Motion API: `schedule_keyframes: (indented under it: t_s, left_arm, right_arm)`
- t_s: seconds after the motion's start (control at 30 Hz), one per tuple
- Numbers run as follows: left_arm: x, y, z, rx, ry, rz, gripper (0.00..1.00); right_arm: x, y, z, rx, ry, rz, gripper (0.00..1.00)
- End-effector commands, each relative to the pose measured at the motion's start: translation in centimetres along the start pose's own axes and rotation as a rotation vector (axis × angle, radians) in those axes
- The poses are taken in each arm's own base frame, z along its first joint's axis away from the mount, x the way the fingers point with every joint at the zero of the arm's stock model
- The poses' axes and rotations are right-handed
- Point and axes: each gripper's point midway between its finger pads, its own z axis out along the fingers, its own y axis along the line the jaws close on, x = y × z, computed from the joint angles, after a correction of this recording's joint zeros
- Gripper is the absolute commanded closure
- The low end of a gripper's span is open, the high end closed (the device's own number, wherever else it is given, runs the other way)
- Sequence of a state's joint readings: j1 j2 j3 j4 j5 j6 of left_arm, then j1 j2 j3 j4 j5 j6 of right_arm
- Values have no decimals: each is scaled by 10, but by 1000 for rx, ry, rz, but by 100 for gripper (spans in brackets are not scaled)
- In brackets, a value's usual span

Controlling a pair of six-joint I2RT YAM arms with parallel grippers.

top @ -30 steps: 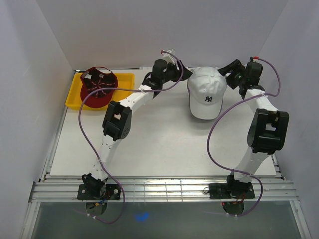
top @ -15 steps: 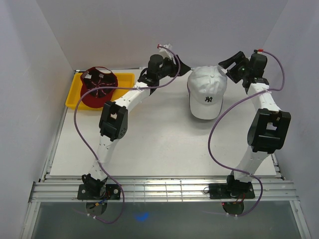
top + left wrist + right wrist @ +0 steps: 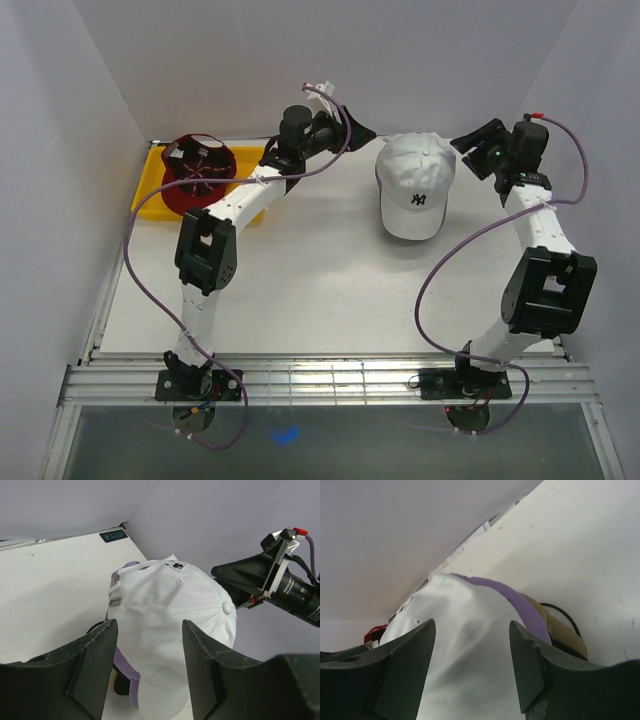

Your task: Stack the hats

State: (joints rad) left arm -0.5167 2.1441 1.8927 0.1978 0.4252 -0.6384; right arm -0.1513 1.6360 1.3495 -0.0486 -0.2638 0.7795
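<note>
Over the last second both arms have drawn back from the white hat (image 3: 415, 185), which sits crown-up, brim toward the bottom of the frame, in the upper right part of the desk (image 3: 300, 290) and has not shifted. The left hand (image 3: 362, 132) has backed off toward the upper middle of the overhead view and now hangs clear of the hat's left side. Its fingers are spread wide with nothing between them; its wrist view looks past them onto the hat's back strap. The right hand (image 3: 465, 140) has pulled up and rightward and now sits just beside the hat's upper right edge. Its fingers also stand apart and grip nothing, though they seem to be narrowing a little. The wrist views show that the white hat is not alone. A lavender hat (image 3: 122, 662) peeks out under it, a tan hat (image 3: 560, 627) lies under that, and a dark rim at the very bottom (image 3: 120, 682) is probably the black hat. So the white one looks freshly set down and released, and the pile appears four high and sitting square. The dark red hat (image 3: 197, 178) lies upside down, inner seams showing, on the yellow tray (image 3: 147, 203) at the upper left, well apart from the pile. By my reading that is the only hat left to bring over, and the left arm is the nearer one to fetch it.
</note>
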Motion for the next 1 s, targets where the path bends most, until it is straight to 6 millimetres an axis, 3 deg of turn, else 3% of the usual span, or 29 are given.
schedule_keyframes:
  t_s: [0.0,0.2,0.43,0.67,0.73,0.97]
  left_arm:
    - [-6,-37,-9,73,-3,9,36]
    - [8,-43,-1,81,17,-2,36]
    - [25,-41,7,71,38,-17,37]
    - [46,-11,28,9,72,-36,40]
    - [42,-9,33,-1,66,-35,42]
    - [48,6,47,-29,58,-61,54]
  right_arm:
    - [-1,4,-16,-23,-30,-11,35]
    - [11,0,-21,-26,-3,-5,37]
    - [6,2,-14,-35,2,-10,55]
    - [6,0,-3,-39,26,-7,70]
    - [8,-3,0,-31,35,-7,75]
    - [15,-15,8,-4,53,-9,79]
